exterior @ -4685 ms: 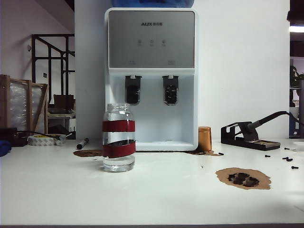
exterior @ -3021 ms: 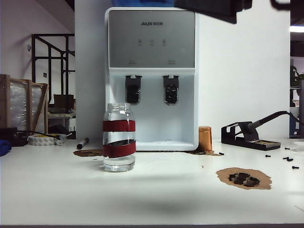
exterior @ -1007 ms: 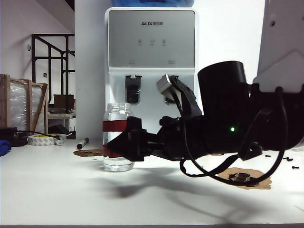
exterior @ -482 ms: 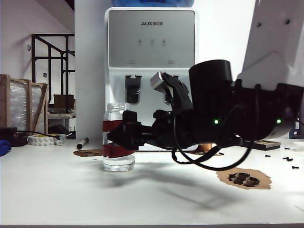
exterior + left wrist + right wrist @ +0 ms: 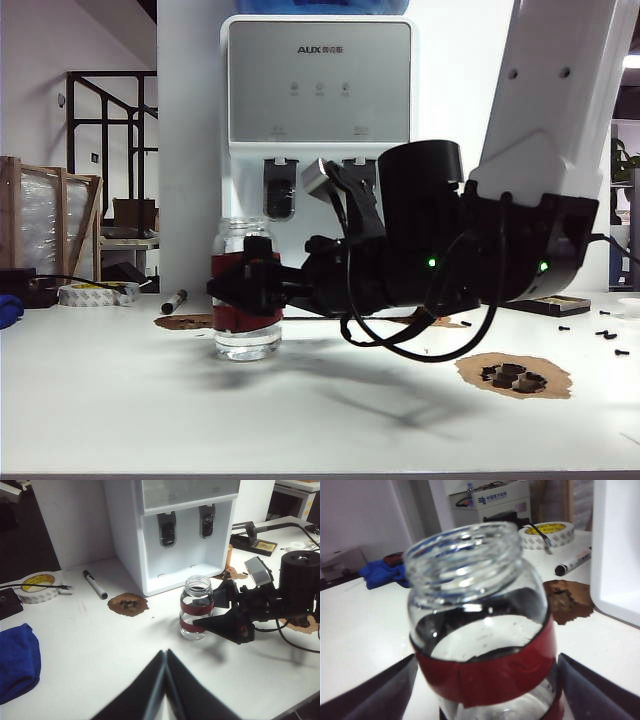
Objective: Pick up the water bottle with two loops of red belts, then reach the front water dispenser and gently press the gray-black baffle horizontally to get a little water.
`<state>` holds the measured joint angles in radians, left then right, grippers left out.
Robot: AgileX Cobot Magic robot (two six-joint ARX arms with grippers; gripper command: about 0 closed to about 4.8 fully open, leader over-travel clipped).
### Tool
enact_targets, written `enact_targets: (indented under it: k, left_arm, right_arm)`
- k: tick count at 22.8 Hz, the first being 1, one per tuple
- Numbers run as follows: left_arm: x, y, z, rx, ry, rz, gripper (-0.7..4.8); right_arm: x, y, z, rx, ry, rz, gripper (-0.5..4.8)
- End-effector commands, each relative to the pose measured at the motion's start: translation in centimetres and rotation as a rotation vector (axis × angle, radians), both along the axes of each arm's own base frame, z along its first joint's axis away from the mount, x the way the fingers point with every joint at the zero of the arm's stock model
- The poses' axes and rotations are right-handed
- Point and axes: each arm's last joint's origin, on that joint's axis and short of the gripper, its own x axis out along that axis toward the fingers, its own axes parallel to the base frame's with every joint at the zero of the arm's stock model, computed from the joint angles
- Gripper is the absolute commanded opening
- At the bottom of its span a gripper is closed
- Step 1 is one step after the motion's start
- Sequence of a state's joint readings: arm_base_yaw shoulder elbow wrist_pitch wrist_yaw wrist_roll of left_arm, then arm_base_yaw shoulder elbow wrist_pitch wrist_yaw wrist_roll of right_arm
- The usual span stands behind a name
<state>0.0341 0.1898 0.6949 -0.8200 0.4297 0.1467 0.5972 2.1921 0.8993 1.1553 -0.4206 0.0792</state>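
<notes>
The left gripper [image 5: 165, 680] hangs over the table's [image 5: 150, 420] near edge, its jaws pressed together on nothing. Farther in, the right gripper [image 5: 485, 690] reaches across at bottle height, jaws spread wide either side of the water bottle [image 5: 246, 300] without gripping it. That bottle is clear glass, open-mouthed and narrow-necked, with two red bands, standing upright on the table. Behind stands the water dispenser [image 5: 318, 110], white with two dark taps

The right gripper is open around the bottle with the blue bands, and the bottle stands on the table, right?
Almost. The bands are red, not blue, as the right wrist view shows. The right gripper is open around the bottle, which stands on the table.
</notes>
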Motion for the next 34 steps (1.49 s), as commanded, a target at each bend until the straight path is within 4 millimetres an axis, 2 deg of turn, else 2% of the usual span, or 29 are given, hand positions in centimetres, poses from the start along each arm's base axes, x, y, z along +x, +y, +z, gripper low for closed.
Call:
enact_targets:
  k: [1,6,9,11,12,15,18,20,24,26,34]
  left_arm:
    - [0.0,0.0,0.2,-0.001,-0.009,0.0,-0.05]
    - [0.0,0.0,0.2,-0.001,-0.009,0.001,-0.05]
    - [0.0,0.0,0.2,-0.001,-0.008,0.0,-0.05]
    - [0.0,0.0,0.1,-0.003,-0.003,-0.005,-0.05]
    - [0.0,0.0,0.1,-0.004,0.001,-0.009,-0.05]
    - [-0.1,-0.2,-0.1,-0.021,0.026,-0.056,-0.05]
    - [-0.2,-0.2,-0.1,-0.023,0.023,-0.064,-0.05]
    - [-0.4,-0.2,0.4,-0.023,0.0,-0.067,-0.05]
    - [-1.1,-0.3,1.8,-0.038,-0.055,-0.099,-0.05]
    - [-1.4,-0.3,2.2,-0.066,-0.049,-0.098,-0.05]
    - [-1.7,-0.3,2.0,-0.082,0.004,-0.093,-0.05]
  right_arm:
    - [0.1,0.2,0.2,0.013,-0.009,0.005,4.79]
    - [0.1,0.1,0.1,0.01,-0.004,0.006,4.79]
    - [0.1,0.2,0.0,0.009,-0.007,0.007,3.53]
    - [0.1,0.1,0.0,0.009,-0.007,0.007,2.04]
    - [0.1,0.1,0.1,0.01,-0.008,0.007,1.6]
    - [0.1,0.1,0.1,0.011,-0.009,0.007,1.22]
    - [0.1,0.1,0.1,0.009,-0.011,-0.01,1.11]
    - [0.3,0.0,0.2,0.004,-0.018,-0.066,0.17]
    - [0.5,-0.2,1.0,-0.01,-0.059,-0.159,0.16]
    - [0.6,-0.3,1.5,-0.026,-0.065,-0.227,-0.06]
    - [1.0,-1.6,5.0,-0.092,-0.111,-0.664,-0.05]
